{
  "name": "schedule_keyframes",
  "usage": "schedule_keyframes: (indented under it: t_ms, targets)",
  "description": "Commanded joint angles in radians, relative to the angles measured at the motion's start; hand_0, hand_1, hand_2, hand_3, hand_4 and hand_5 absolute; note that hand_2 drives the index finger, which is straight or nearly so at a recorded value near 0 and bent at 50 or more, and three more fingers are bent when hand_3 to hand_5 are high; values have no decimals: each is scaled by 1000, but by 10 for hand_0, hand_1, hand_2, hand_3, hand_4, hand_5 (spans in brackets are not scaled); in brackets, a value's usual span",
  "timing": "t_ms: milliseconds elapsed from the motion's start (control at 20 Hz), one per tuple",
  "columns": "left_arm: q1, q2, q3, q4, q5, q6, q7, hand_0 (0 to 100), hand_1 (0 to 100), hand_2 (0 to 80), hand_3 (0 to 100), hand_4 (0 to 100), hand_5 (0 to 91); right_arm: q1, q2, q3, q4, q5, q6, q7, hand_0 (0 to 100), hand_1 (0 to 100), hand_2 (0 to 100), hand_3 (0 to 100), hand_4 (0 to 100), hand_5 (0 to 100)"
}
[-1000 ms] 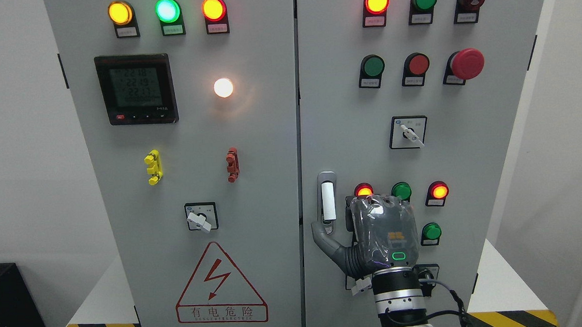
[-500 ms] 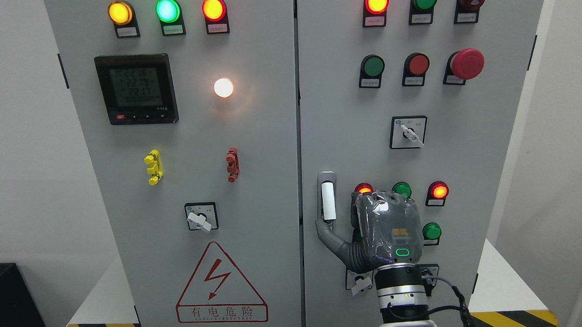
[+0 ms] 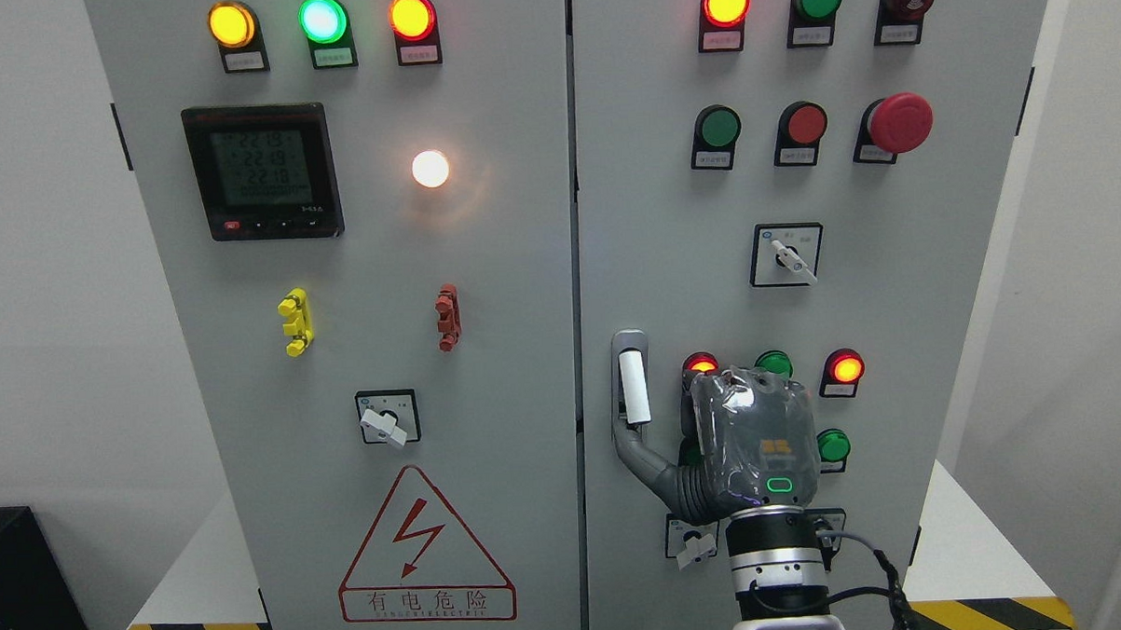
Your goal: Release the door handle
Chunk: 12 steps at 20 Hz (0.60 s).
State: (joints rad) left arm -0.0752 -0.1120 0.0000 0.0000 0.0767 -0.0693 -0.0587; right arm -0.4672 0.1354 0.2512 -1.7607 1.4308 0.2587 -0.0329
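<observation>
The door handle (image 3: 634,387), a white bar in a grey oval plate, stands upright at the left edge of the cabinet's right door (image 3: 670,237). My right hand (image 3: 686,441) rises from the bottom edge, its grey back toward me, just right of the handle. Its thumb (image 3: 632,443) is spread out to the left and its tip touches the plate's lower end, below the white bar. The other fingers are mostly hidden behind the palm and do not wrap the bar. The left arm is out of view.
Lit red lamps (image 3: 845,367), green buttons (image 3: 833,445) and a rotary switch (image 3: 692,544) crowd around the hand. A red mushroom stop button (image 3: 899,122) sits at the upper right. The left door (image 3: 484,262) carries a meter (image 3: 262,172) and a warning triangle (image 3: 426,553).
My right hand has shifted slightly right. The thumb tip is still at the handle plate's lower end.
</observation>
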Motion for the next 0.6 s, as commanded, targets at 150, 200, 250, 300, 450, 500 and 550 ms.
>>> schedule_keyframes:
  t_ms: [150,200,250,300,450,500,550]
  targets:
    - [0,0,-21,-20,0,0,0,0,0,22,90,13,0,5,6,-6,0,-1,5,-5,275,334,857,1000,989,931]
    - [0,0,-21,-20,0,0,0,0,0,22,90,13,0,6,7,-6,-2,-1,10,-5,290,332,857,1000,989,931]
    - [0,0,-21,-20,0,0,0,0,0,23,90,13,0,6,7,-7,-2,-1,11,-5,296,332,857,1000,989,931]
    - [0,0,-21,-20,0,0,0,0,0,23,91,13,0,6,7,-7,-2,-1,11,-5,302,333,857,1000,990,931]
    - [0,0,-21,-20,0,0,0,0,0,22,91,13,0,7,7,-7,-11,-1,11,-5,312,333,857,1000,991,931]
    - [0,0,-21,-20,0,0,0,0,0,22,91,13,0,9,7,-7,-13,-1,13,-5,314,333,857,1000,991,931]
    - [0,0,-21,-20,0,0,0,0,0,22,92,13,0,12,7,-7,-13,0,13,-5,315,334,856,1000,991,931]
